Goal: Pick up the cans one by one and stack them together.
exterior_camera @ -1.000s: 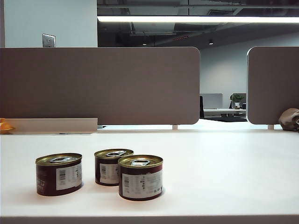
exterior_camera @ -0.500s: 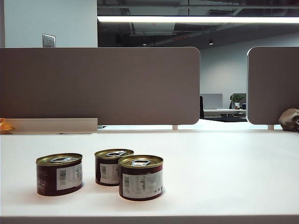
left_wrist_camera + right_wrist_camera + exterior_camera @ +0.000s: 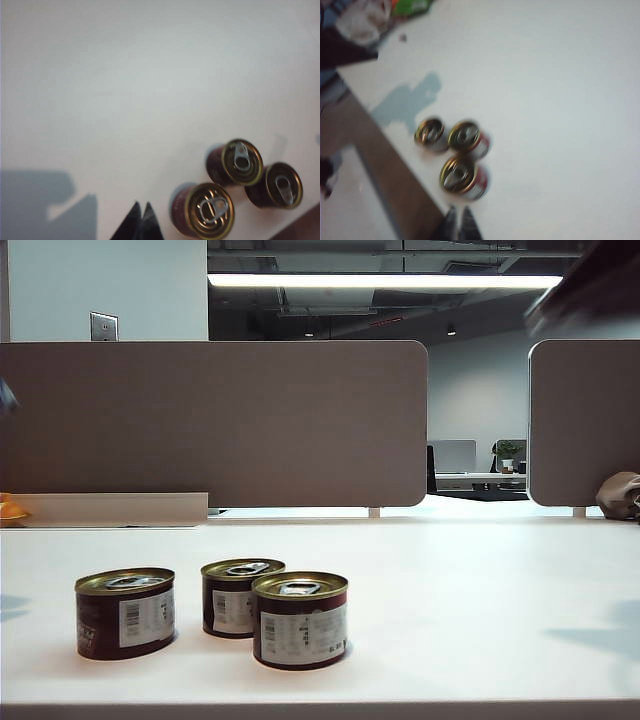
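I see both arms newly entering frame: left gripper (image 3: 141, 220) and right gripper (image 3: 458, 220), both clenched and empty, above three squat maroon gold-lidded cans (image 3: 299, 620) standing unstacked on the white table (image 3: 480, 590).

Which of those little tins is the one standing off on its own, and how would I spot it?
Look at the white table, near its front edge on the left, where three maroon cans with gold lids stand. Two of them sit close together; the lone can stands farthest left with a clear gap beside it. Both grippers, left and right, hang above, holding nothing.
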`<state>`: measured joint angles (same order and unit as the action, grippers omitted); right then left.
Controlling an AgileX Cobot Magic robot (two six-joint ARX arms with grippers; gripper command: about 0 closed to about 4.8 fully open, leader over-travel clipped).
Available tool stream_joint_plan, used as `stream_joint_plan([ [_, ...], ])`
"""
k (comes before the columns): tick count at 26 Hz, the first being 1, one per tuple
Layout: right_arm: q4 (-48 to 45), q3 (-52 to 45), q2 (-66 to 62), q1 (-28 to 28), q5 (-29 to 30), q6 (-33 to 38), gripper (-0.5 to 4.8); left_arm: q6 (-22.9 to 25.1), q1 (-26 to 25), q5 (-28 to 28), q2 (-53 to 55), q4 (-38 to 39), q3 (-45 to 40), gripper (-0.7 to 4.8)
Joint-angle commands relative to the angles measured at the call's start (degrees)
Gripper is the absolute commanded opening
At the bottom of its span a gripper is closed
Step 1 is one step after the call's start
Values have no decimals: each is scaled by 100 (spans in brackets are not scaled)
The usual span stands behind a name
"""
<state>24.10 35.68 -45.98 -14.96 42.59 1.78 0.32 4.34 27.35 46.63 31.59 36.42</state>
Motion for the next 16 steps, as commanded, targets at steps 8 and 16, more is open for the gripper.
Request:
stream_joint_plan([
  [8,-946,33,-2350,-2282,-1460,-26,194,420,1419,-426,839,-221,-13,62],
  [16,-942,605,-3075,-2557,-2105,-33,423,422,1685,-999,892,-184,-192,189],
])
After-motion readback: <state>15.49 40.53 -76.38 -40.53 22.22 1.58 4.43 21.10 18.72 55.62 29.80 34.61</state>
